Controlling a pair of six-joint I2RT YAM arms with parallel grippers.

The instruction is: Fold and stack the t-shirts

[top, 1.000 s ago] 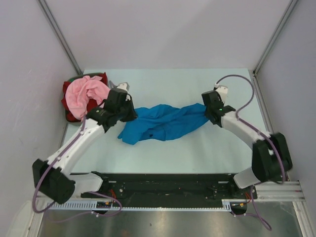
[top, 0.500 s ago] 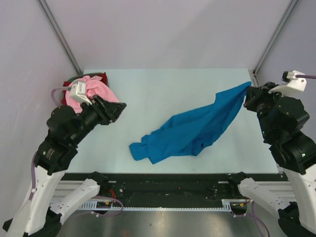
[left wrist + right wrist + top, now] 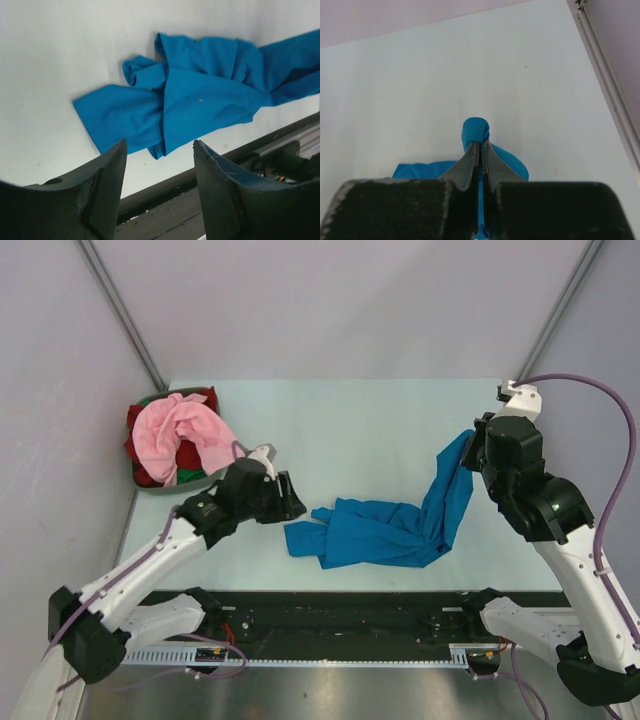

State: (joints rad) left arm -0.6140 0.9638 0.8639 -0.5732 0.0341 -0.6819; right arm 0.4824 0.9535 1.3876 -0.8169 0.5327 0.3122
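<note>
The bright blue t-shirt (image 3: 385, 532) lies crumpled near the table's front edge, with its right end pulled up off the surface. My right gripper (image 3: 472, 443) is shut on that raised end; in the right wrist view a blue bunch (image 3: 476, 128) sticks out past the closed fingertips (image 3: 480, 144). My left gripper (image 3: 297, 506) hovers just left of the shirt's left end. In the left wrist view it (image 3: 159, 146) stands open and empty, with the blue shirt (image 3: 200, 95) spread beyond it. The pink t-shirt (image 3: 180, 432) lies heaped on the red one (image 3: 134, 446), with a bit of green (image 3: 190, 477) showing.
The dark grey basket (image 3: 152, 485) with the pink and red shirts stands at the table's far left. A black rail (image 3: 340, 608) with both arm bases runs along the near edge. Metal frame posts (image 3: 560, 310) rise at the back corners.
The left gripper has opened, moving in toward the blue shirt's left end. The right gripper kept its end and lifted it; the shirt slumped toward the front edge.
</note>
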